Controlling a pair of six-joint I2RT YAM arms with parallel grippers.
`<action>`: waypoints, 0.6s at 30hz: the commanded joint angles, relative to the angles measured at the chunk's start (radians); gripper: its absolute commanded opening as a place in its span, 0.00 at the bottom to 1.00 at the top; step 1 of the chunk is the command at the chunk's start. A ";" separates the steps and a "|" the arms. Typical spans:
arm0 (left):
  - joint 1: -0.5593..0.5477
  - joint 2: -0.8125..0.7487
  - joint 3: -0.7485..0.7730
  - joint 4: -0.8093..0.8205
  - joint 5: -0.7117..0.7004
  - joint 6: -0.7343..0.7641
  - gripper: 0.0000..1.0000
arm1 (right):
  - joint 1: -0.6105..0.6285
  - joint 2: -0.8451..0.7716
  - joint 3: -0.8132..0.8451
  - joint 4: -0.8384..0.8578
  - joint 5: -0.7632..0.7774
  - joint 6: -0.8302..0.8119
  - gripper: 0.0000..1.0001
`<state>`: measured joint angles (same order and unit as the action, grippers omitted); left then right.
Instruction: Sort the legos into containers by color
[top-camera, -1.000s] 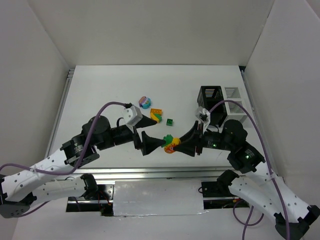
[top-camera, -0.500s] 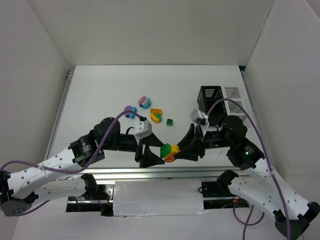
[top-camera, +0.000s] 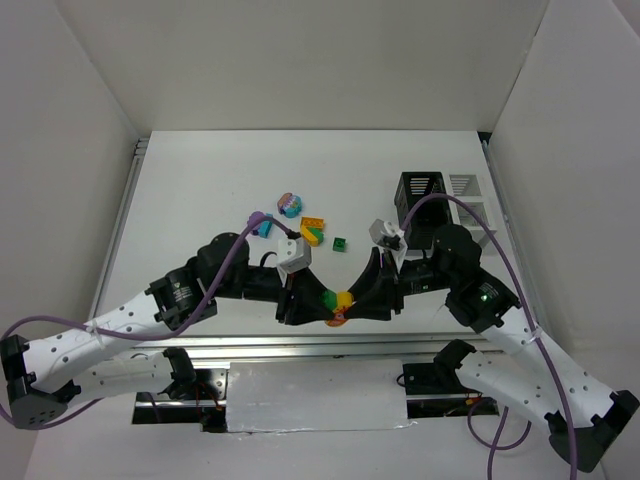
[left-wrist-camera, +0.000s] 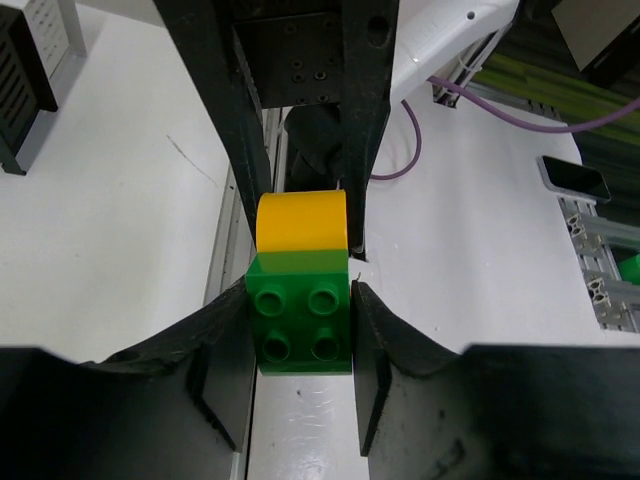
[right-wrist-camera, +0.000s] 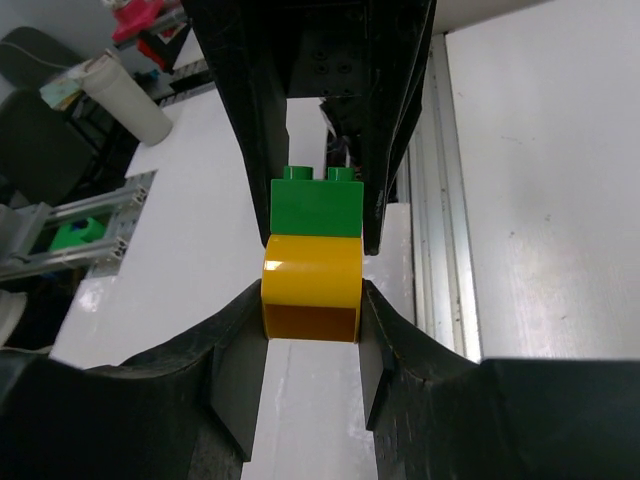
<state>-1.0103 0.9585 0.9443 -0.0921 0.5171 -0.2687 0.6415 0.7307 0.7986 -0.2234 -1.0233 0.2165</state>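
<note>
A stacked pair of legos hangs between my two grippers over the table's near edge: a green brick joined to a yellow brick. My left gripper is shut on the green brick, with the yellow brick beyond it. My right gripper is shut on the yellow brick, and the green brick sticks out past it. The containers stand at the back right: a black bin and white bins.
Loose legos lie mid-table: a pink and teal piece, a purple and teal pair, a yellow and orange pair and a small green brick. White walls enclose the table on three sides. A metal rail runs along the near edge.
My left gripper has come in from the left and shut on the green end of the pair. My right gripper has shifted slightly toward the near edge, still holding the yellow end.
</note>
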 joint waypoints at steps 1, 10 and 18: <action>-0.004 -0.003 0.039 0.065 0.001 -0.010 0.46 | 0.010 -0.004 0.047 -0.017 0.020 -0.052 0.00; -0.004 -0.021 0.033 0.083 -0.060 -0.023 0.00 | 0.009 -0.016 -0.002 0.002 -0.003 -0.120 0.00; 0.055 -0.061 0.106 -0.004 -0.103 -0.061 0.00 | -0.016 0.028 -0.088 0.108 0.011 -0.148 0.00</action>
<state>-0.9924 0.9447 0.9562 -0.1429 0.4534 -0.2916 0.6415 0.7353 0.7509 -0.1612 -1.0142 0.1059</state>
